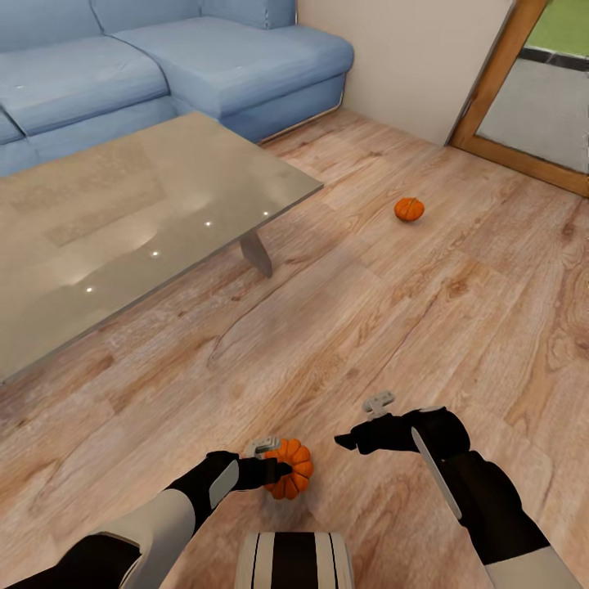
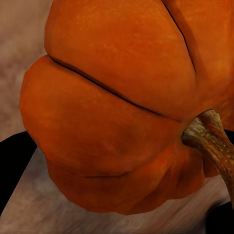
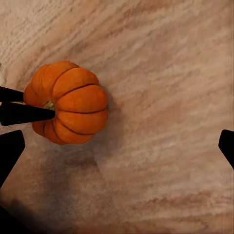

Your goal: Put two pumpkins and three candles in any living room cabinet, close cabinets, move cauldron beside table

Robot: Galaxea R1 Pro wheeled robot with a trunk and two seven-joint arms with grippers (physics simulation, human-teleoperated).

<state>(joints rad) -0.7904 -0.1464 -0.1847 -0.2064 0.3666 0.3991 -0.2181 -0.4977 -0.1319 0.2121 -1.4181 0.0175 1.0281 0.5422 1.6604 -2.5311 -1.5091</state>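
Down at floor level in the living room, the robot's left gripper (image 1: 276,469) closes in on the near pumpkin (image 1: 288,468), its dark fingers reaching the fruit's side where it sits on the wood-plank floor (image 1: 393,311) just ahead of the robot's base. From the left wrist camera the pumpkin (image 2: 117,107) crowds the lens, its woody stem (image 2: 214,141) jutting to one side, with a dark finger at each lower corner; whether those fingers already pinch the rind or merely flank it cannot be told. The right gripper (image 1: 353,442) hovers beside it with jaws spread apart and nothing between them, and its wrist camera looks straight down on the pumpkin (image 3: 68,102) as a finger of the other gripper lies across the stem end.

A second pumpkin (image 1: 409,209) waits well apart on the open floor, beyond the corner of the glass-topped table (image 1: 147,221) and short of the blue sofa (image 1: 229,74).

The risk here looks plain enough: a round, ribbed body (and a smooth one at that) offers little purchase, so a grip set off-centre or near the stem could squirt the pumpkin out sideways and send it rolling across the planks. The two grippers also sit close together, and a hasty lift could knock one against the other.
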